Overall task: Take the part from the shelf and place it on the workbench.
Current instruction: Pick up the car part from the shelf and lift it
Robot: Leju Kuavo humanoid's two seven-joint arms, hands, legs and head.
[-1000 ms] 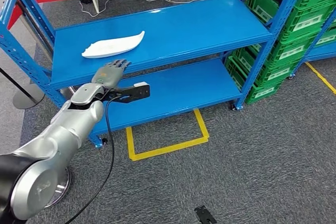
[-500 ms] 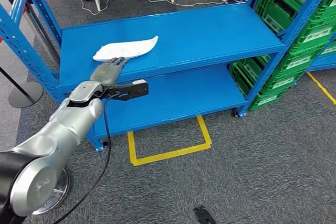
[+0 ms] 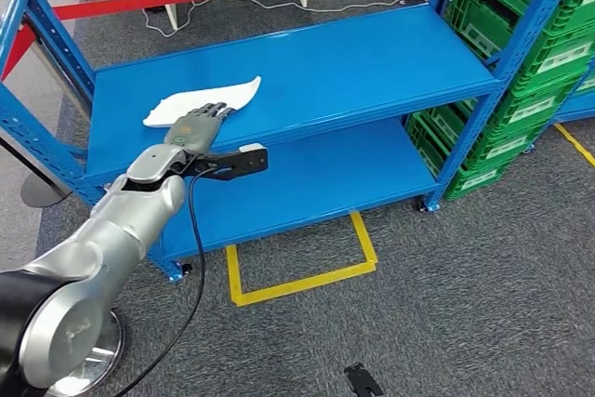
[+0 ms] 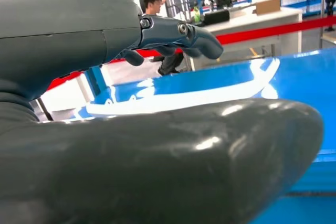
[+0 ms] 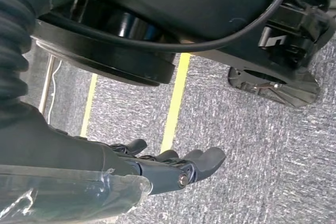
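The white part [image 3: 204, 101], long, flat and tapered to a point at one end, is seen lying on the upper board of the blue shelf [image 3: 337, 58], near its left end. The left hand [image 3: 198, 126] is held flat at the board's front edge, with its fingers [image 3: 214, 112] spread over the near edge of the part; whether they touch it cannot be told, and nothing is gripped. In the left wrist view the part [image 4: 178, 99] is seen between thumb and fingers [image 4: 186, 32]. The right hand [image 5: 174, 169] is shown hanging above grey carpet, fingers loosely apart and empty. Green crates [image 3: 533, 39] are stacked right of the shelf; their white labels cannot be read.
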